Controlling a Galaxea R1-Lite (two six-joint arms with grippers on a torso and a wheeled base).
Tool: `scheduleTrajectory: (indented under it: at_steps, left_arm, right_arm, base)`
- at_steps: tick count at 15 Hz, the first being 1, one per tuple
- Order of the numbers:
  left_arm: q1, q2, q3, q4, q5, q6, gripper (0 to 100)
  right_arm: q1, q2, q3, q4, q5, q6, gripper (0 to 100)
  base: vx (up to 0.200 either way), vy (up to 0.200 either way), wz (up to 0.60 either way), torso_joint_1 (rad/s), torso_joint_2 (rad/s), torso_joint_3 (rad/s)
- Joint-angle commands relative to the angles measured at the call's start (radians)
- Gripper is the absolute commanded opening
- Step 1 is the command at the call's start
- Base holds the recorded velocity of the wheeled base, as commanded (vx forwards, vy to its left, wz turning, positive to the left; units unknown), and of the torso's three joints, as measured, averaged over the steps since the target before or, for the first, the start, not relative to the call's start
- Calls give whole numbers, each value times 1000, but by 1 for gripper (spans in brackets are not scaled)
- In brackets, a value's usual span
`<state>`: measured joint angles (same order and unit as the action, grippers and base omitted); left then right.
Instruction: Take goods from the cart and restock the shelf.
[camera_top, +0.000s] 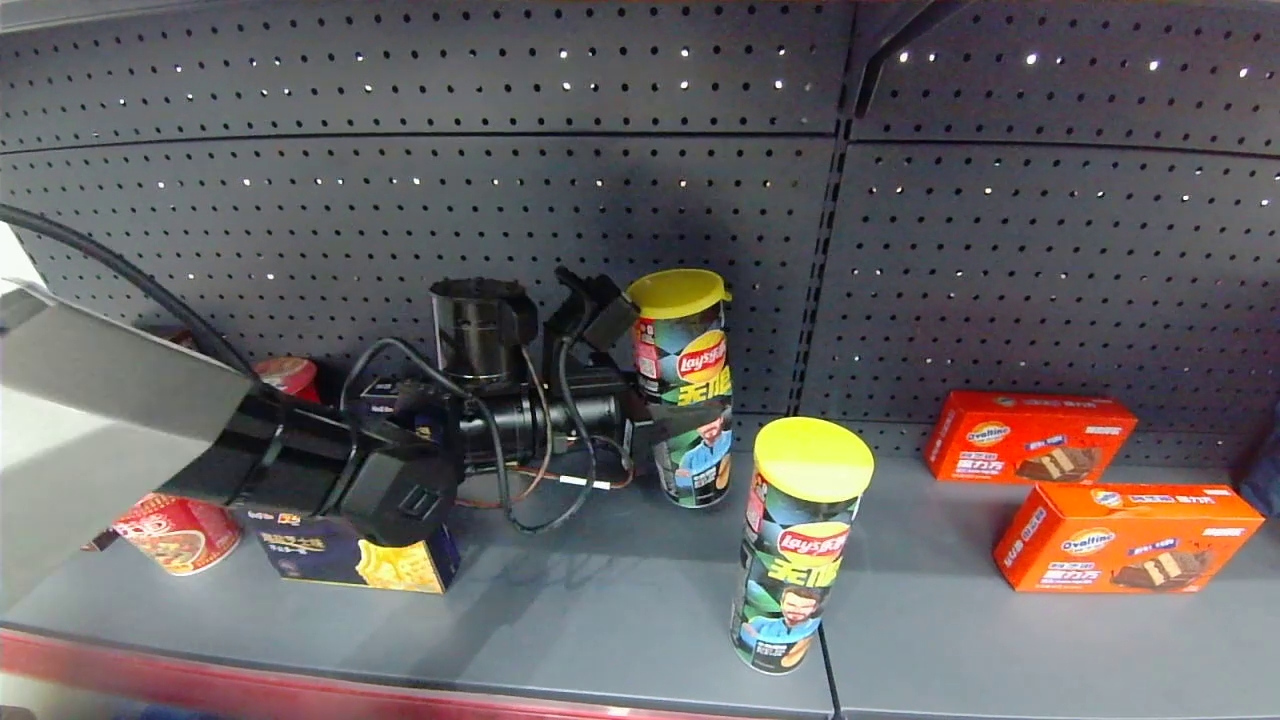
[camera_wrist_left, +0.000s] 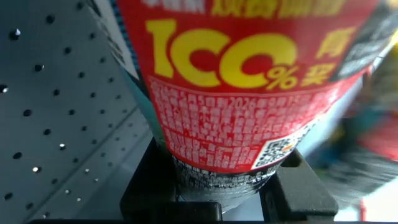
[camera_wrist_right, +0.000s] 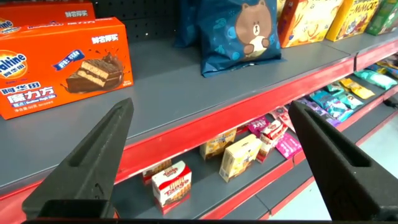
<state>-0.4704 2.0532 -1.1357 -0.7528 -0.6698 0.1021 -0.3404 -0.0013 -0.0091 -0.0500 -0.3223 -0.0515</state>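
Note:
A chips can (camera_top: 690, 385) with a yellow lid stands upright near the pegboard back, its base at or just above the grey shelf (camera_top: 600, 610). My left gripper (camera_top: 645, 375) comes in from the left and is shut on this can's side. Up close, the can's red label (camera_wrist_left: 236, 87) sits between the black fingers (camera_wrist_left: 155, 186) of the left gripper (camera_wrist_left: 227, 186). A second, identical can (camera_top: 800, 545) stands free nearer the shelf's front edge. My right gripper (camera_wrist_right: 211, 106) is open and holds nothing, hovering before another part of the shelf (camera_wrist_right: 186, 106).
Two orange boxes (camera_top: 1125, 535) lie on the right of the shelf. A dark blue box (camera_top: 350, 555) and red cup noodles (camera_top: 180, 535) sit under the left arm. Near the right gripper are an orange box (camera_wrist_right: 62, 62), a blue bear bag (camera_wrist_right: 239, 34) and lower shelves with small goods (camera_wrist_right: 239, 155).

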Motion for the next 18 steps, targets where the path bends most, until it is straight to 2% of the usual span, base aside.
scheduleTrajectory:
  at_steps: [1, 5, 8, 9, 10, 11, 12, 15, 18]
  left_arm:
    - [-4, 74, -45, 3, -4, 1, 0]
    - [-13, 145, -113, 23, -7, 4, 0]
    - [-33, 173, -208, 112, -7, 8, 0]
    - [-34, 188, -254, 147, -7, 28, 0]
    - [-36, 203, -312, 214, -7, 67, 0]
    - [-37, 208, -331, 242, -7, 82, 0]
    - [-43, 220, -371, 296, -7, 111, 0]
    - [-50, 260, -444, 317, -44, 117, 0]
    - [-62, 277, -453, 320, -45, 117, 0]
  right_arm:
    - [0, 1, 0, -1, 0, -1, 100]
    - [0, 1, 0, -1, 0, -1, 100]
    - [0, 1, 0, -1, 0, -1, 100]
    - [1, 1, 0, -1, 0, -1, 100]
    - [1, 1, 0, -1, 2, 7, 100]
    - [0, 1, 0, 1, 3, 12, 100]
    - [0, 1, 0, 1, 16, 25, 100]
    - [0, 1, 0, 1, 16, 27, 100]
    - [0, 1, 0, 1, 16, 27, 100]
  base:
    - [0, 0, 0, 0, 0, 0]
    - [0, 0, 0, 0, 0, 0]
    - [0, 0, 0, 0, 0, 0]
    - [0, 0, 0, 0, 0, 0]
    - [0, 0, 0, 0, 0, 0]
    - [0, 0, 0, 0, 0, 0]
    - [0, 0, 0, 0, 0, 0]
    - [0, 0, 0, 0, 0, 0]
    - [0, 0, 0, 0, 0, 0]
